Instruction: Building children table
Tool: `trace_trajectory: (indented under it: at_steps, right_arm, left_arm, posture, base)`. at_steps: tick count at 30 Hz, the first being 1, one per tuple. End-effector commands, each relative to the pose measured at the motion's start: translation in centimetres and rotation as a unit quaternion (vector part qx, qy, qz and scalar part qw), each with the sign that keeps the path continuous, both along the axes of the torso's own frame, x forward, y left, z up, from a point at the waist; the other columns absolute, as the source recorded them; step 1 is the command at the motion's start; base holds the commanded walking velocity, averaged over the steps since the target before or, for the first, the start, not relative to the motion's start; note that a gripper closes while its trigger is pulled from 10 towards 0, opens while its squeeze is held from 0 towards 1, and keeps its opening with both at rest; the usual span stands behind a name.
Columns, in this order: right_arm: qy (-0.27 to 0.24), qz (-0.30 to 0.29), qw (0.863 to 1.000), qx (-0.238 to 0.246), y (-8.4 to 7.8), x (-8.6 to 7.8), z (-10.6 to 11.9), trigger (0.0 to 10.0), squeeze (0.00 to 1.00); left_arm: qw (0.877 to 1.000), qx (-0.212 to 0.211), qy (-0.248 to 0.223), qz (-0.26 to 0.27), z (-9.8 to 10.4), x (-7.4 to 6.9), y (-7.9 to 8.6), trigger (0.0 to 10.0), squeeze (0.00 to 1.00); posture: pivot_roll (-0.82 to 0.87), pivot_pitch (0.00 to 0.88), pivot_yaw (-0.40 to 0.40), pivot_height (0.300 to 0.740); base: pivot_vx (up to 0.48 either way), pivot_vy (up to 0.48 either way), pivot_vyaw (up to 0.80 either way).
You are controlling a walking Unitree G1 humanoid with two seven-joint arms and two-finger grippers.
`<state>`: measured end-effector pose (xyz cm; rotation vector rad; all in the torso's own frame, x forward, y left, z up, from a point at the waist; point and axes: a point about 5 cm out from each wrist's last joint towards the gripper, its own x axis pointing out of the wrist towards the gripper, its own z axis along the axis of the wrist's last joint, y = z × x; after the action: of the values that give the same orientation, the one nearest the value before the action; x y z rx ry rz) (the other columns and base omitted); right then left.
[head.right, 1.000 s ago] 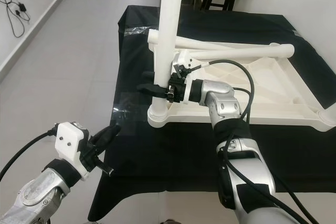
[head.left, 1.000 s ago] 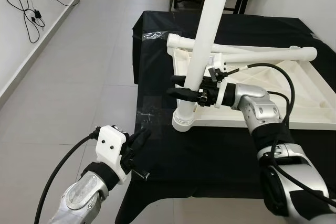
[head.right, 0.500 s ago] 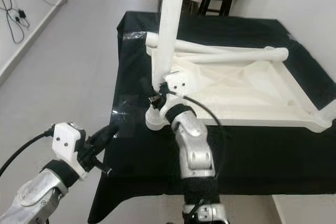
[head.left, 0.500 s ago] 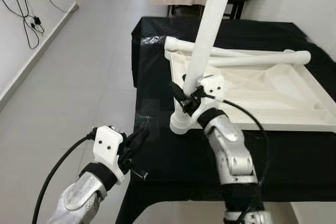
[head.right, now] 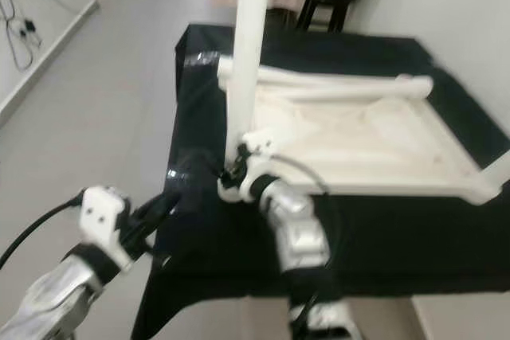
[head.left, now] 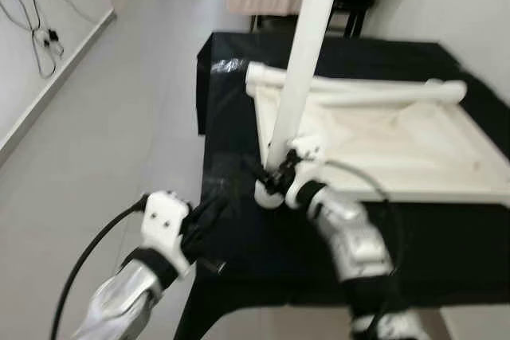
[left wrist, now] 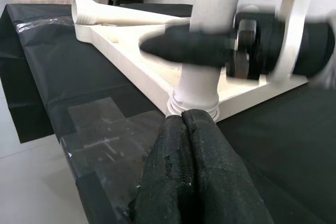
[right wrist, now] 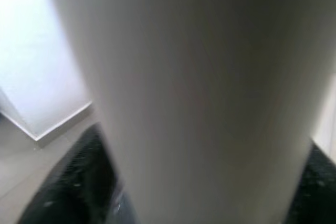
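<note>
My head views are evenly bright but soft all over with motion blur; my right arm [head.left: 347,236] is smeared most, and the edges of the white tabletop [head.left: 382,137] run together. Pale daylight-like light gives a dull sheen on the grey floor [head.left: 119,109] and a glare patch on the clear tape on the black desk cover [head.right: 374,228]. From my left wrist, my left hand [left wrist: 191,129] is sharp, its black texture clear, while my right hand [left wrist: 210,45] across the white leg [left wrist: 210,35] is blurred. My right wrist view is out of focus, the leg a grey-white shaded column with a bright patch beside it.
</note>
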<state>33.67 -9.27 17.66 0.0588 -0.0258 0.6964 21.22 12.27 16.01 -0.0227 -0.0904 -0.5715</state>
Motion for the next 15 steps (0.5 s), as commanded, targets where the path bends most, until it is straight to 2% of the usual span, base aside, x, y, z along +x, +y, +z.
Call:
trace_trajectory:
  at_steps: [1,2,3,4,7,8,10,15]
  right_arm:
    - [-0.003,0.072,0.997,0.011,0.7,0.0,0.8,10.0,0.0]
    - [-0.003,0.072,0.997,0.011,0.7,0.0,0.8,10.0,0.0]
    - [-0.014,0.157,0.988,0.002,0.9,-0.1,1.4,10.0,0.0]
    - [-0.014,0.157,0.988,0.002,0.9,-0.1,1.4,10.0,0.0]
    - [-0.016,0.251,0.967,-0.038,0.4,-0.1,1.3,10.0,0.0]
    - [-0.016,0.251,0.967,-0.038,0.4,-0.1,1.3,10.0,0.0]
    - [-0.006,0.282,0.958,-0.045,-0.2,0.5,1.4,10.0,0.0]
    - [-0.006,0.282,0.958,-0.045,-0.2,0.5,1.4,10.0,0.0]
  left_arm:
    - [1.0,0.002,0.004,0.001,-0.3,0.0,0.0,10.0,0.0]
    - [1.0,0.002,0.004,0.001,-0.3,0.0,0.0,10.0,0.0]
    - [1.0,0.002,0.004,0.002,-0.4,0.0,0.0,10.0,0.0]
    - [1.0,0.002,0.004,0.002,-0.4,0.0,0.0,10.0,0.0]
    - [1.0,0.003,0.004,0.003,-0.4,0.0,0.0,10.0,0.0]
    - [1.0,0.003,0.004,0.003,-0.4,0.0,0.0,10.0,0.0]
    - [1.0,0.003,0.005,0.002,-0.5,0.0,0.1,10.0,0.0]
    - [1.0,0.003,0.005,0.002,-0.5,0.0,0.1,10.0,0.0]
  posture:
    - [0.06,0.102,-0.108,0.74]
    - [0.06,0.102,-0.108,0.74]
    - [0.06,0.102,-0.108,0.74]
    - [0.06,0.102,-0.108,0.74]
    - [0.07,0.099,-0.104,0.74]
    - [0.07,0.099,-0.104,0.74]
    - [0.07,0.099,-0.102,0.74]
    - [0.07,0.099,-0.102,0.74]
  base:
    - [0.0,0.0,0.0]
    - [0.0,0.0,0.0]
    - [0.0,0.0,0.0]
    - [0.0,0.0,0.0]
    - [0.0,0.0,0.0]
    - [0.0,0.0,0.0]
    - [0.0,0.0,0.0]
    - [0.0,0.0,0.0]
